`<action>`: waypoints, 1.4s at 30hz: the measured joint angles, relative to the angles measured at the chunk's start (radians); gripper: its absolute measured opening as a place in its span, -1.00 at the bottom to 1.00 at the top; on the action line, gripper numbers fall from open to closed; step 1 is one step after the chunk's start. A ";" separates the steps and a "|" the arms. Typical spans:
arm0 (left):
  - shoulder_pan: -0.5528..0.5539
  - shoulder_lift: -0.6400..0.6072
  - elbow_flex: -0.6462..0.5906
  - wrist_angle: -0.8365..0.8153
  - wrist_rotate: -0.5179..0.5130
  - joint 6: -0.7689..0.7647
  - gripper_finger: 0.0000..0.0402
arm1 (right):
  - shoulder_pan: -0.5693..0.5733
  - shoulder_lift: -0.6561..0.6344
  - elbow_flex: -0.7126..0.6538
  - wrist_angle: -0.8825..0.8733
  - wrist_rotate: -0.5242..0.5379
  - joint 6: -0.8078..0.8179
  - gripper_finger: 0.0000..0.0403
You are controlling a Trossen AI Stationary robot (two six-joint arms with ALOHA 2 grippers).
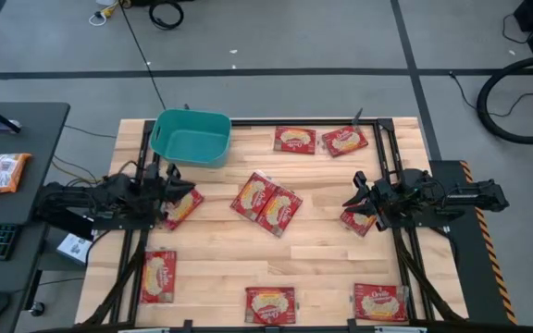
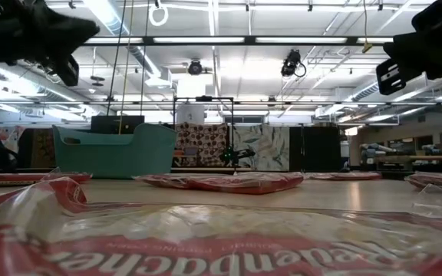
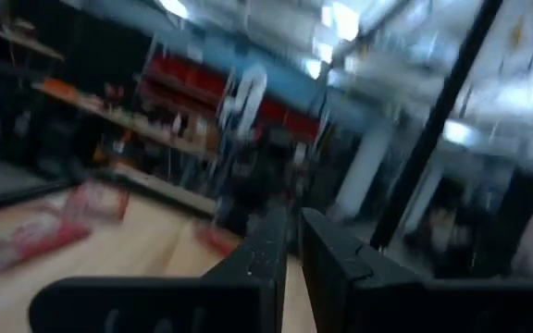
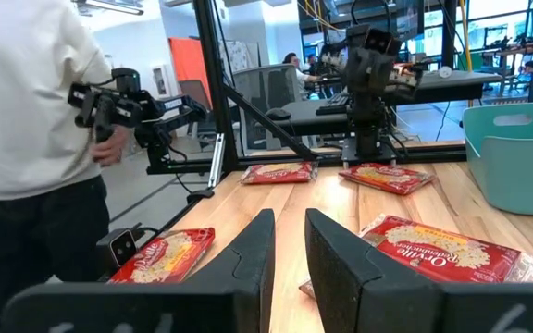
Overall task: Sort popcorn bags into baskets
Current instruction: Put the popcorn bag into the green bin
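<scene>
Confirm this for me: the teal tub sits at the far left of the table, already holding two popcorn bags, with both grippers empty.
Not quite. The teal tub is at the far left of the table, and the left gripper and right gripper hold nothing, but the high view shows the tub empty. All the popcorn bags still lie on the table.

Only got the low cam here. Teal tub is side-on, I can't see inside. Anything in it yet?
Observer: No. The high view shows the tub's bare floor.
Operator: How many red bags are out on the table?
Observer: Nine bags lie flat on the table. The two in the middle overlap.
Operator: Where are the grippers? I only see dark shapes up top.
Observer: The left gripper is just in front of the tub, beside one bag. The right gripper is at the table's right side, overlapping another bag in the high view.
</scene>
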 joint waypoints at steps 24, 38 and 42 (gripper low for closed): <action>0.016 0.520 0.513 -0.674 0.000 -0.537 -0.81 | 0.000 0.000 0.000 0.000 0.000 0.000 -0.66; 0.124 1.030 0.837 -1.615 0.246 -0.657 -0.59 | 0.000 0.000 0.000 0.000 0.000 0.000 -0.66; 0.220 1.157 0.821 -1.606 0.248 -0.520 -0.35 | 0.000 0.000 0.000 0.000 0.000 0.000 -0.66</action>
